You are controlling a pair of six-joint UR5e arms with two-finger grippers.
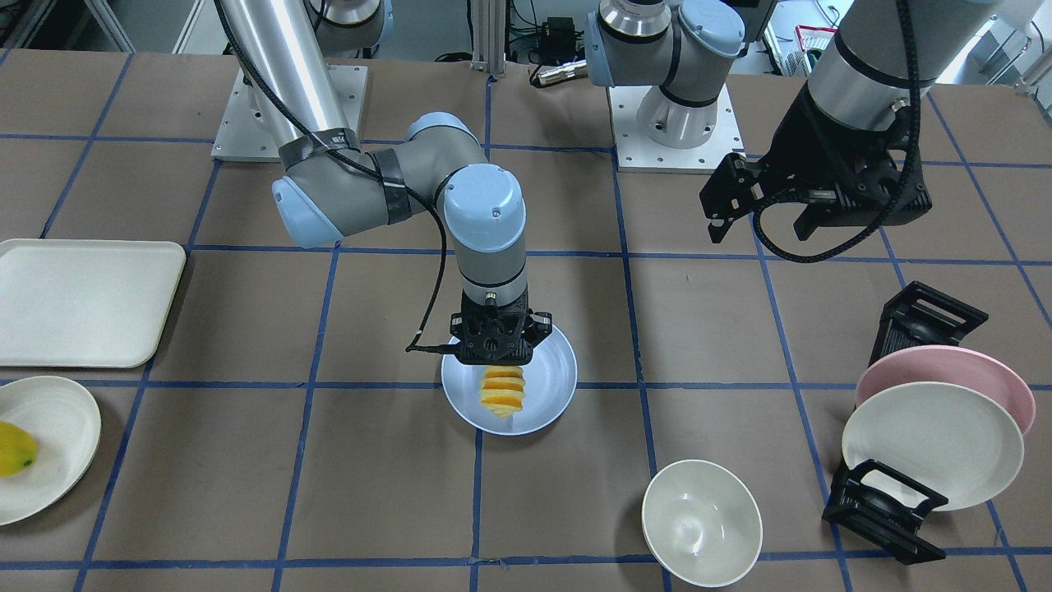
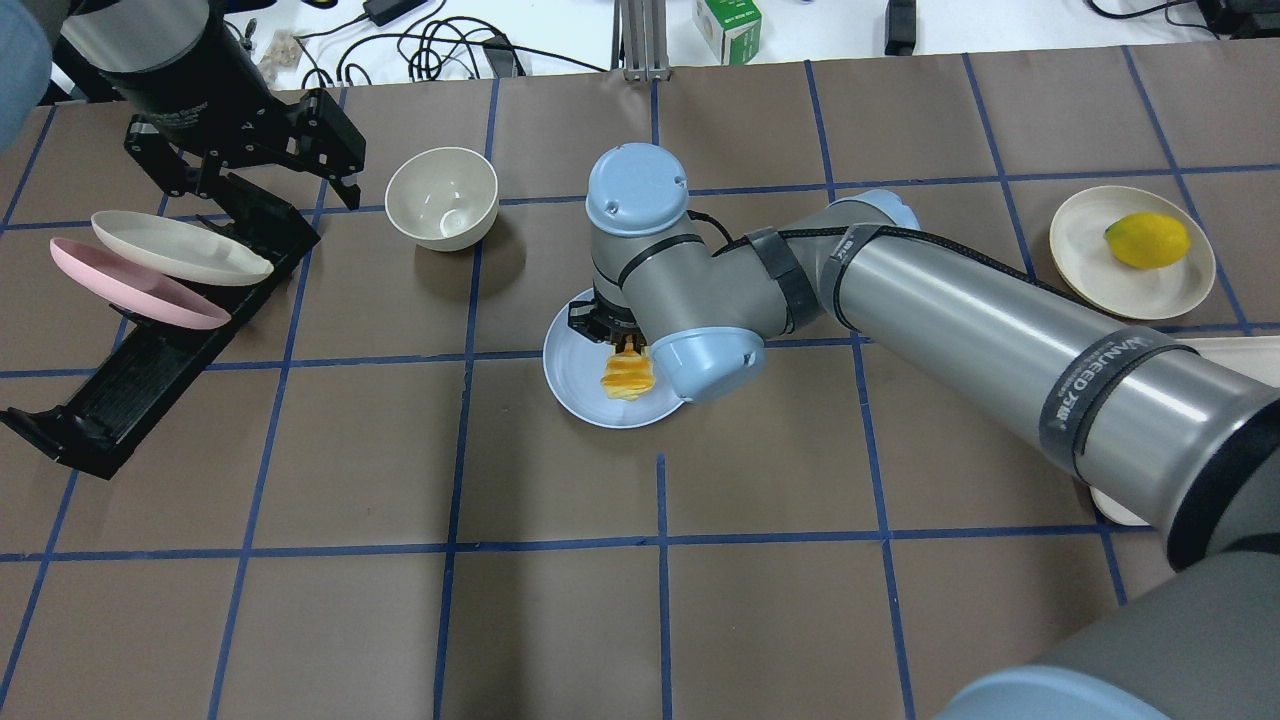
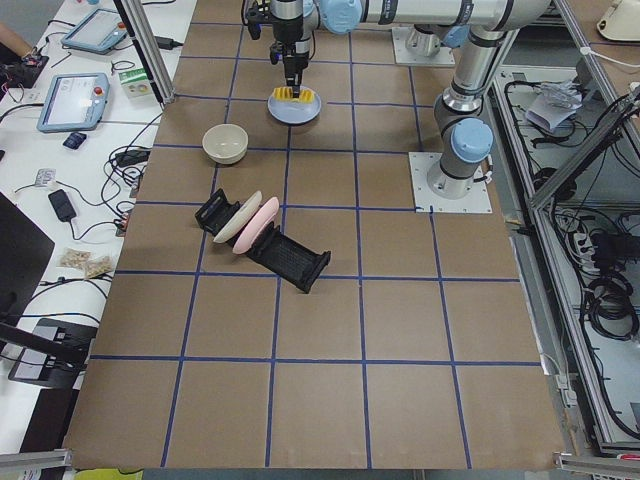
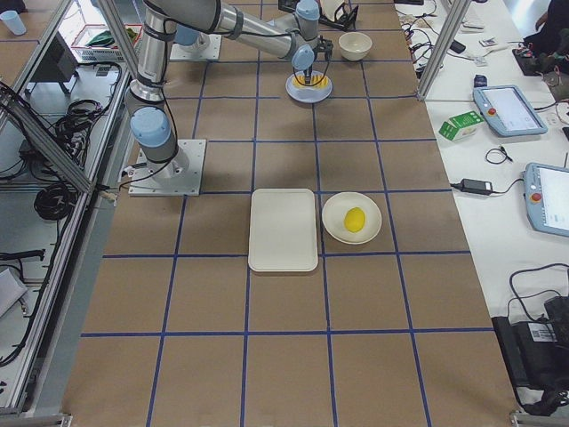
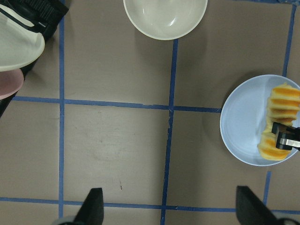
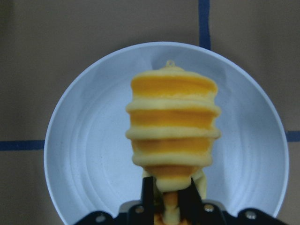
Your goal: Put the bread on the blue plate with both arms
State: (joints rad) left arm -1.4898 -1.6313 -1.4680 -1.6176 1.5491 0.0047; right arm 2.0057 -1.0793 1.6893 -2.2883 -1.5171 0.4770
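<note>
Right tool (image 6: 171, 193) clamped on bread (image 6: 172, 122) over blue plate (image 6: 84, 140), left tool (image 1: 763, 220) spread wide near plate rack (image 2: 150, 390)

A yellow fruit (image 1: 15, 449) lies on a cream plate (image 1: 67, 423) beside a cream tray (image 1: 82, 300).

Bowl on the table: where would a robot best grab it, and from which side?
Probably the rim, from straight above. The bowl stands upright and empty with its mouth open upward, so one finger can go inside and one outside the thin wall. Its rounded outside looks too wide and smooth to clasp from the side.
</note>
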